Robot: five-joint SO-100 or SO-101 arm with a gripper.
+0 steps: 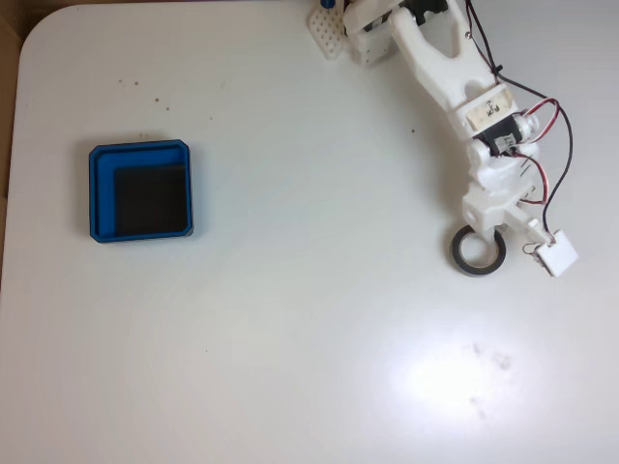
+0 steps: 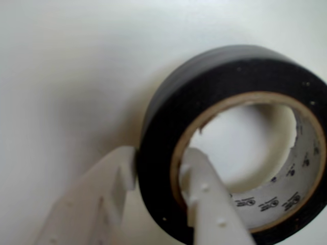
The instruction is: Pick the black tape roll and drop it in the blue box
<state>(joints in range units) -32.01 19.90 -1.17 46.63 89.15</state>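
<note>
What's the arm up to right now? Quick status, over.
End effector straddling the black tape roll wall, one finger inside the core, one outside. Roll flat on the table. Blue box far across the overhead view, path between bare.

White table point(image 1: 290, 367) with rounded corner fills the overhead view; bright light glare low and right of its centre, small dark specks near its top left, brown floor strip point(image 1: 8, 116) past its left edge.
</note>
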